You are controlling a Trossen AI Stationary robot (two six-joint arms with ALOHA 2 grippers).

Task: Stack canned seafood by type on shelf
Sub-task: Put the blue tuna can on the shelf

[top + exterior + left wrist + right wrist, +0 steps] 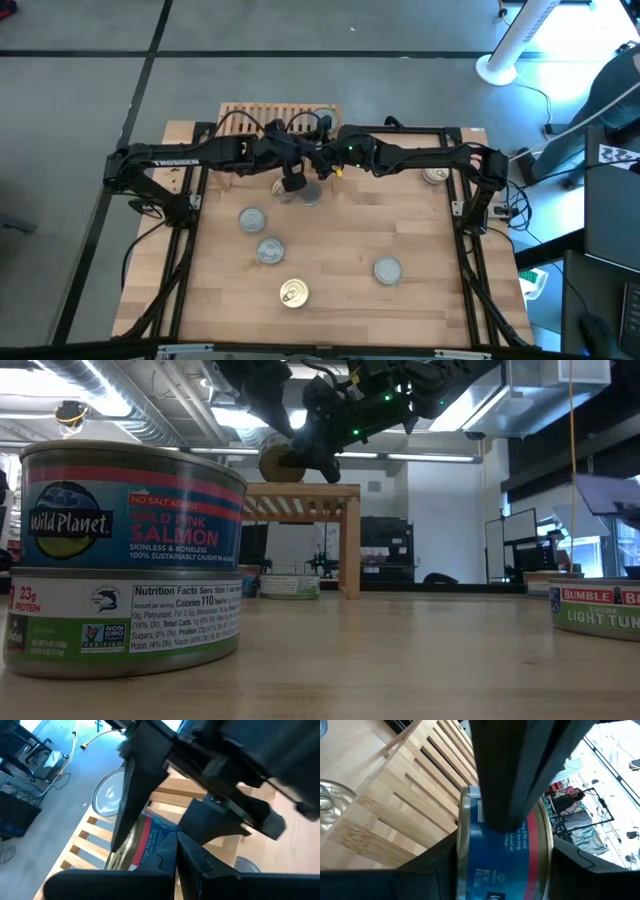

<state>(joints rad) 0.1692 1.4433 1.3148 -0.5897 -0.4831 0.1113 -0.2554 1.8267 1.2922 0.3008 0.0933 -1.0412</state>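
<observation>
My right gripper (502, 865) is shut on one can of seafood (495, 855), a tin with a blue-and-red label and a gold lid (278, 463). It holds the tin in the air over the shelf (280, 112), above its slatted top (395, 795). My left gripper (175, 845) is shut and points its tips at the same can's label wall (147, 840). Other cans lie flat on the table, two of them (285, 190) (311, 193) below the grippers. My right gripper pinches the can by its two flat ends, one finger (131, 805) lying across the gold lid (122, 857), the other on the opposite end. The fingers come about level from the table's right. The can sits on edge, lifted clear. My left gripper's shut tips (512, 810) stand at the can's label wall (520, 845); whether they touch it, I cannot tell.
Loose cans lie on the tabletop (252, 219) (270, 250) (293, 292) (388, 269) and one near the right edge (436, 175). A two-can stack (125, 560) stands by the low camera. There is bare wood between the cans. The shelf's leg (350, 545) stands at the far side.
</observation>
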